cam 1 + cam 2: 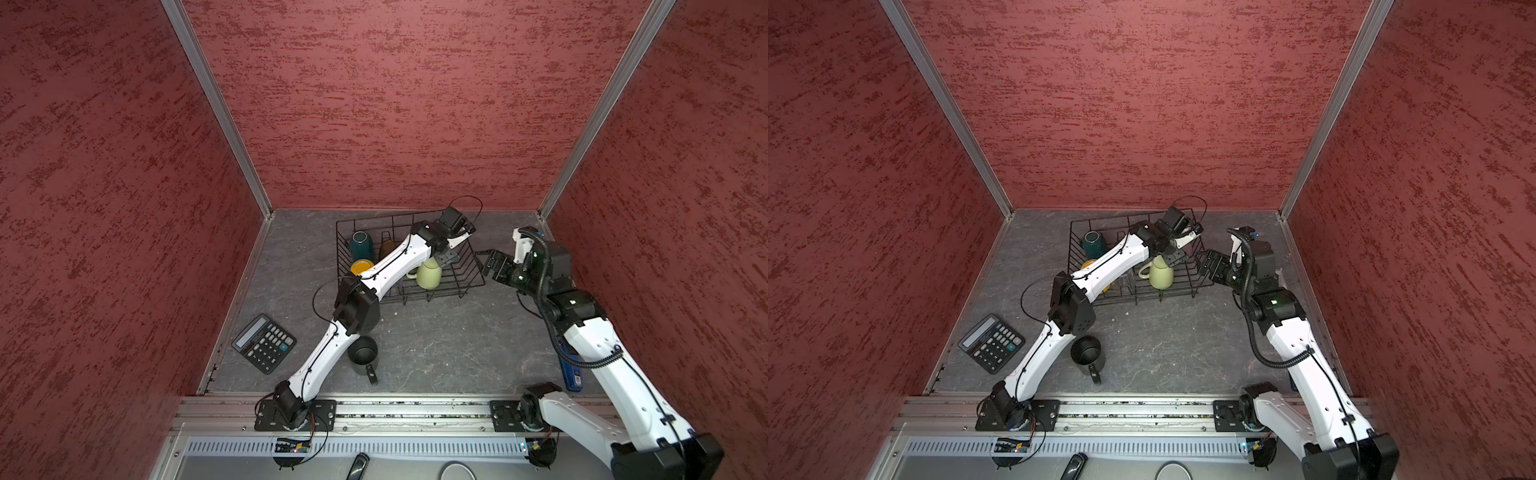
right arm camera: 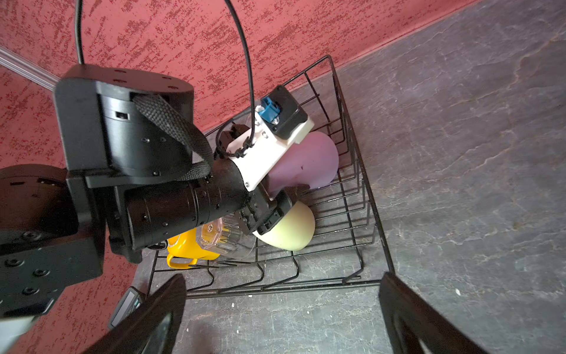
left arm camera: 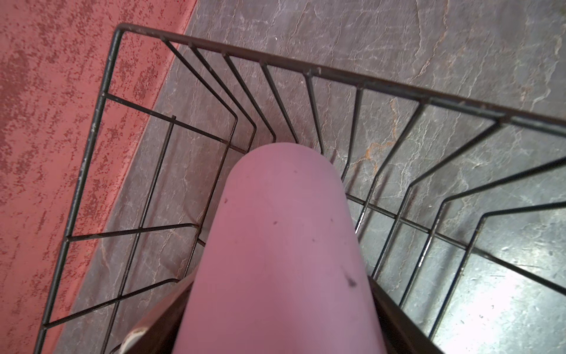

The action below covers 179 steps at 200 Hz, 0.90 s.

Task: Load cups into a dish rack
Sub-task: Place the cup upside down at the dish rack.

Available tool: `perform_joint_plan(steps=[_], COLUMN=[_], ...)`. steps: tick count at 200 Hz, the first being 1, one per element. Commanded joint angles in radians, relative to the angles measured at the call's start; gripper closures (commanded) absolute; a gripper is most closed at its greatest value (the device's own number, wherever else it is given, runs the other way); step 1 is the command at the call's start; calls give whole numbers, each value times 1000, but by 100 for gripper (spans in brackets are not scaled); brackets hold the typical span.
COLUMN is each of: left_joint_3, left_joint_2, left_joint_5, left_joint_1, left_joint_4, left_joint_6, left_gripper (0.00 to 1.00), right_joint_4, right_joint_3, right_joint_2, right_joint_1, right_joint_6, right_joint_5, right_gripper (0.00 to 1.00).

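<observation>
My left gripper (image 1: 446, 255) pinches the lilac tumbler (image 3: 284, 214); its dark fingers (image 3: 395, 315) press on opposite flanks. The tumbler is a smooth, matte, tapered cylinder with a rounded closed end and a few dark scuffs. It sits tilted inside the dish rack (image 3: 337, 75), in the corner nearest the back wall and my right arm. I cannot tell whether it touches the wires.

The rack is thin black wire: a rectangular rim, flared sides of bent rods, and upright loops along the floor.

Rack contents:
- Cream mug (image 1: 429, 274): glossy, upside down, just beside the tumbler.
- Teal mug (image 1: 360, 245): dark glaze, at the far left.
- Yellow mug (image 1: 360, 266): just in front of the teal one.
- Brown glass (image 1: 387, 249): between the loops.
- Clear ribbed glass (image 2: 226, 236): fluted, against the yellow mug.

The black mug (image 1: 363, 355) stands upright on the grey, veined, slate-like table (image 1: 436, 340), beside my left forearm, well apart from the rack. A black calculator (image 1: 264, 343) lies near the left wall.

My right gripper (image 2: 281, 318) has its jaws spread wide and holds nothing. It hangs just outside the rack's right side.
</observation>
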State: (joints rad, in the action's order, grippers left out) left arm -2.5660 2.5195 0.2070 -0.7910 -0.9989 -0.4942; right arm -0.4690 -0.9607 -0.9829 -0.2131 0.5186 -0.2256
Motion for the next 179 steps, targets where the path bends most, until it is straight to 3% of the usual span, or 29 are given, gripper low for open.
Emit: perform_joint_plan(steps=[1,75,137,179], left_joint_3=[-20,-22,-22,-19], left_joint_2=[40,37,34,13], left_joint_5=[21,-56,-45,-41], left_joint_1=[-15,-22,-23,-23], left_joint_4=[0,-24,-30,-11], left_joint_6=[-59,-41,-38,-19], left_gripper=[36,18,3,0], right_joint_4=[39,43,49,29], right_joint_3=[5,9,15,-8], right_joint_2=[-6,-8,-7,4], right_joint_1=[3,2,2,2], right_joint_6=[14,18,23,13], right_joint_5=[-18,-25,-29,-16], right_gripper=[1,1,1,1])
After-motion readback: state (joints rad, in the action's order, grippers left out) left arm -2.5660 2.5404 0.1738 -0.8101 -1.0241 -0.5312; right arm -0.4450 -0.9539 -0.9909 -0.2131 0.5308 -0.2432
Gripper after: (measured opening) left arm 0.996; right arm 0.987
